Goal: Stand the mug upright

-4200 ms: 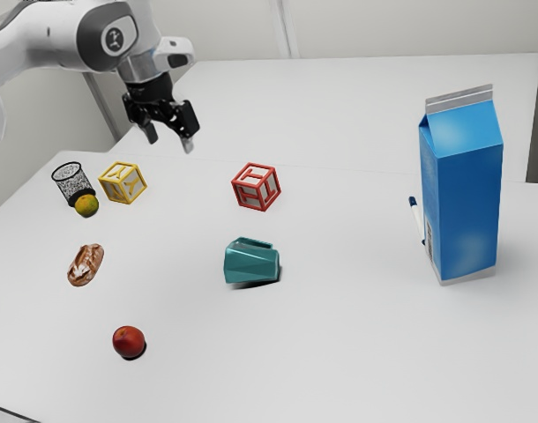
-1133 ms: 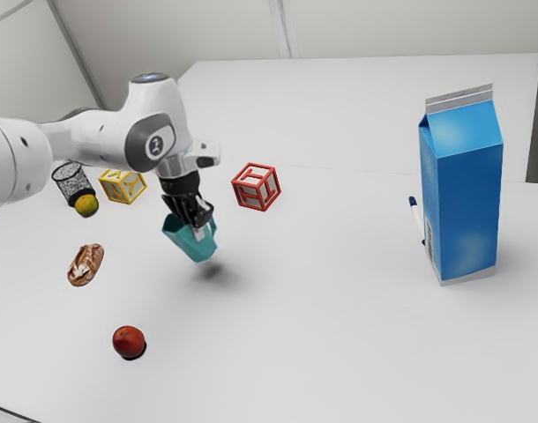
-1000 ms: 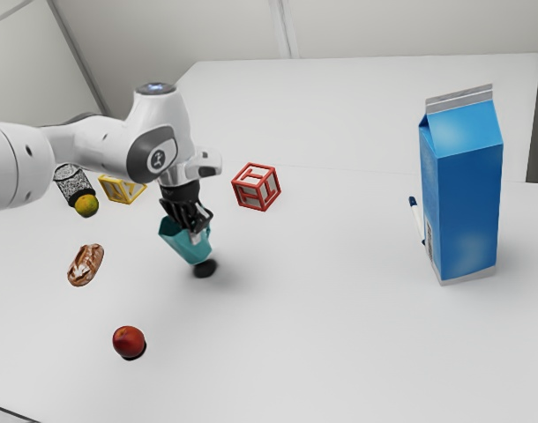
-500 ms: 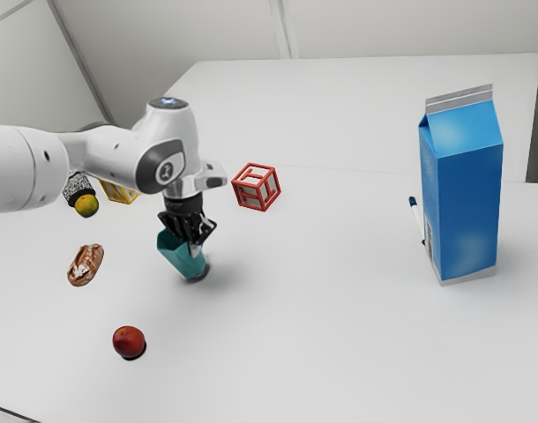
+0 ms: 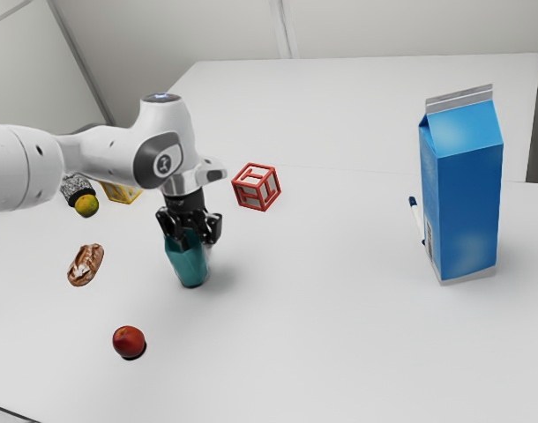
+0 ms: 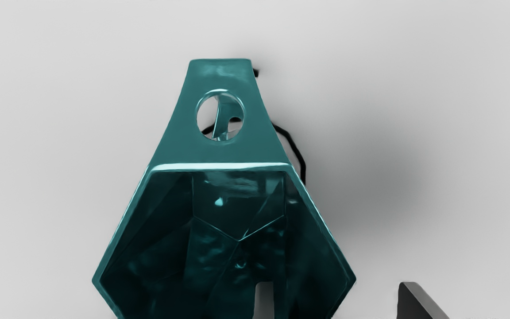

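Because one finger of the black two-finger gripper (image 6: 337, 283) dips into the mug's mouth and the other stands outside the wall, with clear room between them, the gripper is open and clamps nothing. The teal faceted mug (image 5: 190, 263) is directly beneath it on the smooth white table (image 5: 322, 335), mouth up and upright or very nearly so. I judge this to be the settling or letting-go step; whether the base sits wholly flat I cannot tell. If it does, the next move calls for a straight rise, the inner finger kept off the wall; if it leans, a gentle righting should come first. The wrist view looks down into the six-sided cavity and onto the broad handle (image 6: 219, 73) with its round opening. The exterior view gives instead the mug's outer side and its surroundings: nearer, the round red fruit (image 5: 129, 342), the crusty brown bread (image 5: 85, 264) and the red-framed cube block (image 5: 256, 187); well apart, towards the exterior view's right, the tall blue carton (image 5: 463, 194).
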Controlling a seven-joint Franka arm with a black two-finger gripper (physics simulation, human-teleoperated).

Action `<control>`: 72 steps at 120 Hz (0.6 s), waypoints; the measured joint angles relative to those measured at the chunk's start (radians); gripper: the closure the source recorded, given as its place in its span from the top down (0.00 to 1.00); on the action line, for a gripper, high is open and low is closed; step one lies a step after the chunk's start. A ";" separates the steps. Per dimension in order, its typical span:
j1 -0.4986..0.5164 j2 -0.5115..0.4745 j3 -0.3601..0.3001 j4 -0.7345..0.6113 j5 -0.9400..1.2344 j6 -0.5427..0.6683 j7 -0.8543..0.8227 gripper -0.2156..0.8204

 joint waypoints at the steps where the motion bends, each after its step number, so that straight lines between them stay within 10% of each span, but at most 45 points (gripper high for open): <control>1: 0.000 -0.003 0.000 0.000 -0.002 0.000 -0.001 0.48; 72: 0.045 -0.070 -0.091 0.291 -0.034 -0.193 0.176 0.77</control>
